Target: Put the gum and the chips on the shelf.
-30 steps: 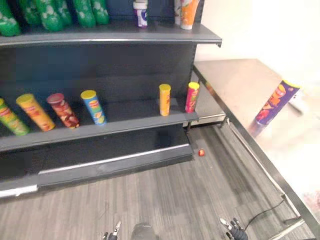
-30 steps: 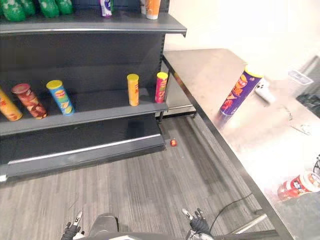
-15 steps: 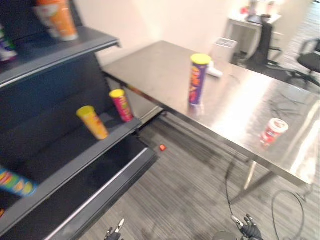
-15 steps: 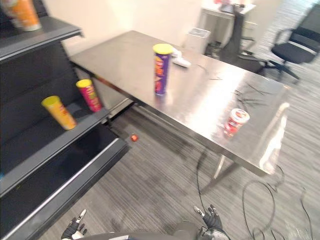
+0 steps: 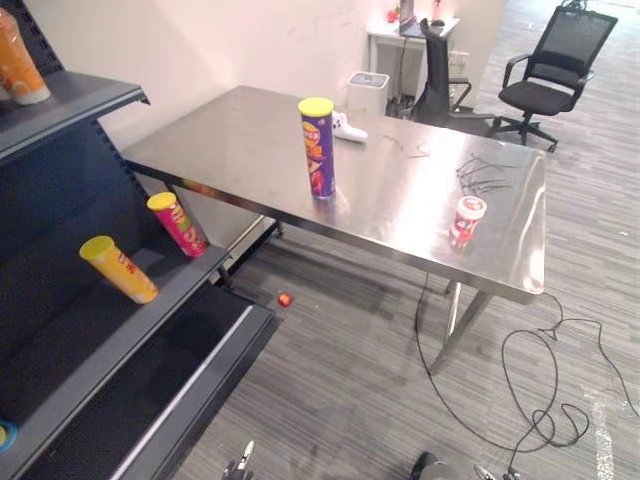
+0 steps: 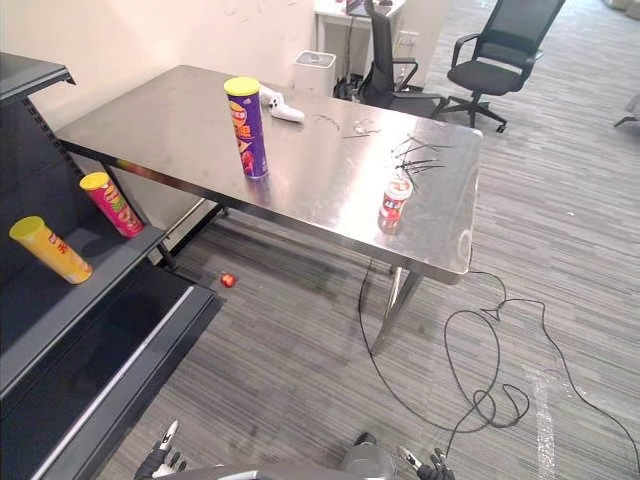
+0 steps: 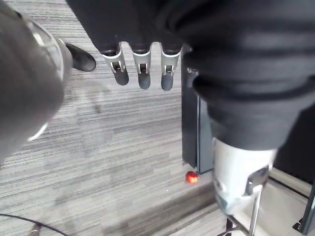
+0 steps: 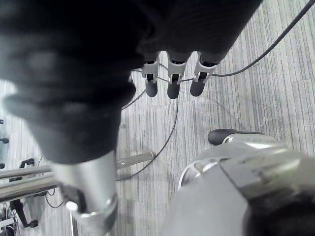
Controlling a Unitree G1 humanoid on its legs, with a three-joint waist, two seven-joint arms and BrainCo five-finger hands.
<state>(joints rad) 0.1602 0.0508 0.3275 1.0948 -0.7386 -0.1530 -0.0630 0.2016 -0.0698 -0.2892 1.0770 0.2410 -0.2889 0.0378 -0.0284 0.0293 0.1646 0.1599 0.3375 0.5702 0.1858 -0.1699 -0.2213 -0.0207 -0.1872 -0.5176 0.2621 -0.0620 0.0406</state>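
Both hands hang low over the floor, empty, fingers straight and relaxed: the left hand (image 7: 141, 74) and the right hand (image 8: 171, 84), well apart from the goods. The chips (image 5: 317, 148) stand upright on the counter (image 5: 230, 140) at about 12 o'clock, the gum (image 5: 467, 220) sits at 2 o'clock near its front edge, and the shelf (image 5: 100, 340) lies at 9 o'clock. A sideways brush would likely topple the tall tube, and a clumsy reach could nudge the gum off the edge — the small red thing (image 5: 284, 299) on the floor might also catch a step.
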